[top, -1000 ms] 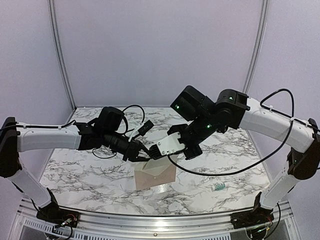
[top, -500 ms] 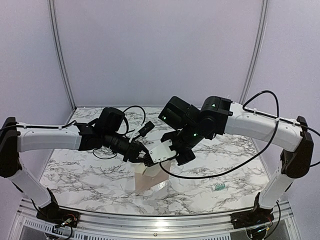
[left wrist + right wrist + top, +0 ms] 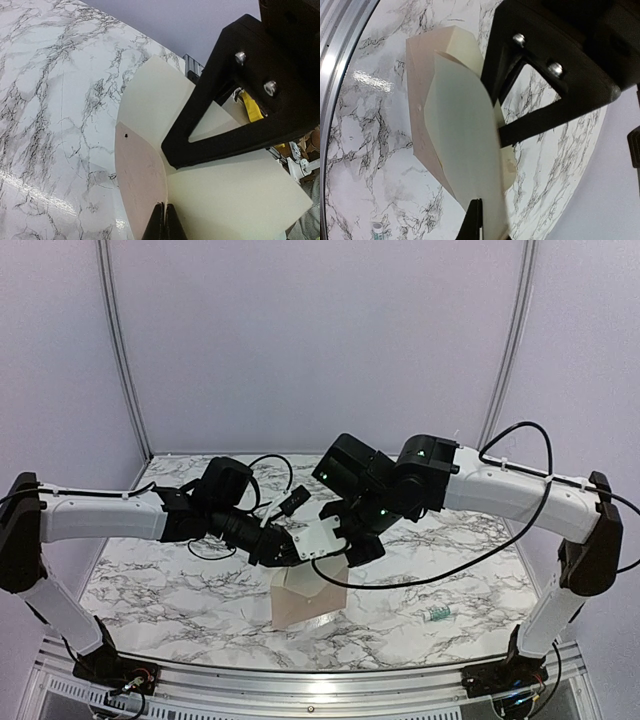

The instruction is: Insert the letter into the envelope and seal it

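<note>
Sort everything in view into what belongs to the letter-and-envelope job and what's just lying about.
Belongs to the job:
- letter, cream sheet
- envelope, pinkish
- left claw and right claw, both shut on the paper

Just lying about:
- small green-and-white item on the marble table, untouched

Your right gripper [image 3: 476, 216] had its jaws pinched shut on the curved cream letter [image 3: 462, 140], the pinkish envelope [image 3: 420, 120] lying against its left side. The left gripper [image 3: 501, 131] reached in from the left with its black finger frame, over the marbled counter [image 3: 375, 130].
</note>
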